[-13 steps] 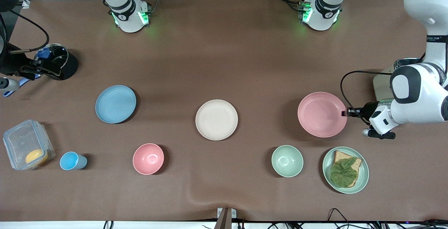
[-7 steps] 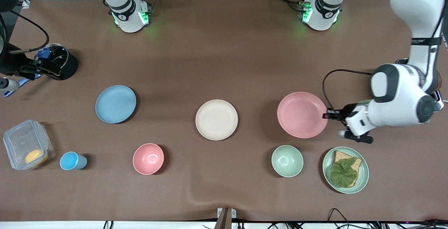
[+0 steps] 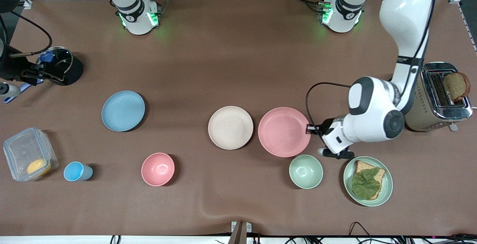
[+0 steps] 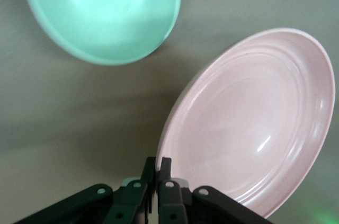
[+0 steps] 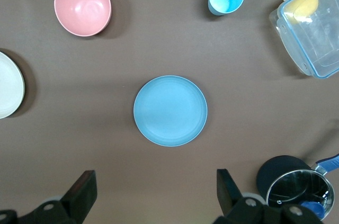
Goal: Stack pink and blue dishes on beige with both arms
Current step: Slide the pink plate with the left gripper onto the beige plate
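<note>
Pink plate moved beside beige plate, left claw gripping.

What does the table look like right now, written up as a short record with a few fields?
pink plate: pinched at its rim by the left tool, beside the beige plate, not yet on it
blue plate: flat on the table toward the right arm's end
right tool: open, high over the blue plate
green bowl: nearer the front camera than the pink plate
stack: none yet
</note>
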Controlling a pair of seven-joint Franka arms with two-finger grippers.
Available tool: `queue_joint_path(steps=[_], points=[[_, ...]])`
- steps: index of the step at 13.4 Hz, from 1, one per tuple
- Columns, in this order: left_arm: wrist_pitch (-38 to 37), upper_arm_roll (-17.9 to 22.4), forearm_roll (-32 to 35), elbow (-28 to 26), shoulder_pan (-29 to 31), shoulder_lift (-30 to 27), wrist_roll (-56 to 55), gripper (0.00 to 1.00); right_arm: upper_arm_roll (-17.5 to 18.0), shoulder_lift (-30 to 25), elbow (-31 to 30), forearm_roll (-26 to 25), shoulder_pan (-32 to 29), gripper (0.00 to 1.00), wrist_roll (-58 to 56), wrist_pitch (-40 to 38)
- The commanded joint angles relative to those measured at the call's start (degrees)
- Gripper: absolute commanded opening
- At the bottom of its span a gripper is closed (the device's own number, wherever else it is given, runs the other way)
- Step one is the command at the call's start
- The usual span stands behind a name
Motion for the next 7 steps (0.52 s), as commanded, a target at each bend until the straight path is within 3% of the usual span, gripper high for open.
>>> queue_joint_path(steps=[1, 7], points=[[7.15, 0.37, -5.16, 2.90, -4.58, 5.13, -2.56, 0.00, 0.20, 0.22, 0.70, -0.91, -0.26, 1.00, 0.54, -0.61], [16.84, 0.37, -6.58, 3.61, -13.63, 10.24, -5.99, 0.00, 0.20, 0.31, 0.70, -0.91, -0.35, 1.00, 0.54, -0.61]])
